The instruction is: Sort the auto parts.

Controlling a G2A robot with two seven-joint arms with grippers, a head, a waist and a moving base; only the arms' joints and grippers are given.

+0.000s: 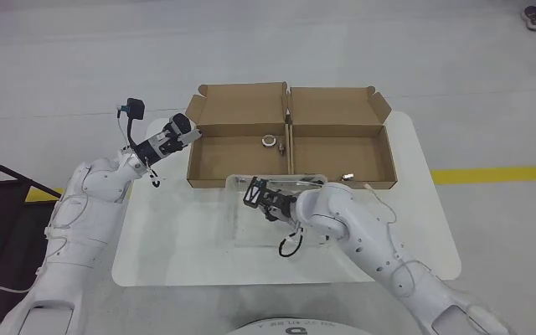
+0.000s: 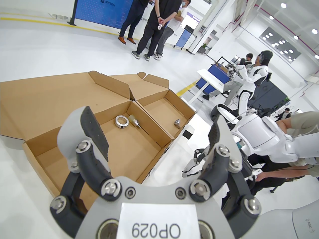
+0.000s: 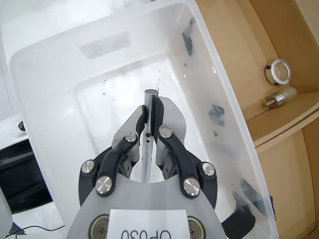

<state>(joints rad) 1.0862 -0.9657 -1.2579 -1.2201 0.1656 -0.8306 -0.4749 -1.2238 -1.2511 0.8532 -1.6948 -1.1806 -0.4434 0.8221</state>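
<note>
From above, my left gripper (image 1: pixel 191 132) sits beside two cardboard boxes (image 1: pixel 243 163), and my right gripper (image 1: pixel 255 194) is over the one clear bin (image 1: pixel 314 177).

At my left wrist, my fingers (image 2: pixel 93 130) are spread wide and hold nothing. One ring (image 2: pixel 121 121) and one fitting (image 2: pixel 134 121) lie in the nearer box.

At my right wrist, I'm clamped on one steel rod (image 3: pixel 150 95). Its length runs along my fingers and its end points out past the tips.

left gripper (image 2: pixel 152 119) spread wide, right gripper (image 3: pixel 152 111) clamping metal rod (image 3: pixel 147 150)

White glossy floor (image 1: pixel 251 42) all round. White table (image 1: pixel 419 251), rounded corners. Yellow stripe (image 1: pixel 486 174) on floor off its right edge. Blue partition panels (image 2: pixel 104 3) far across hall. Round ceiling lights (image 2: pixel 283 5) overhead, high white ceiling. White desk (image 2: pixel 211 79) farther off; dark unit (image 2: pixel 271 95) behind it, perhaps cabinet.
</note>
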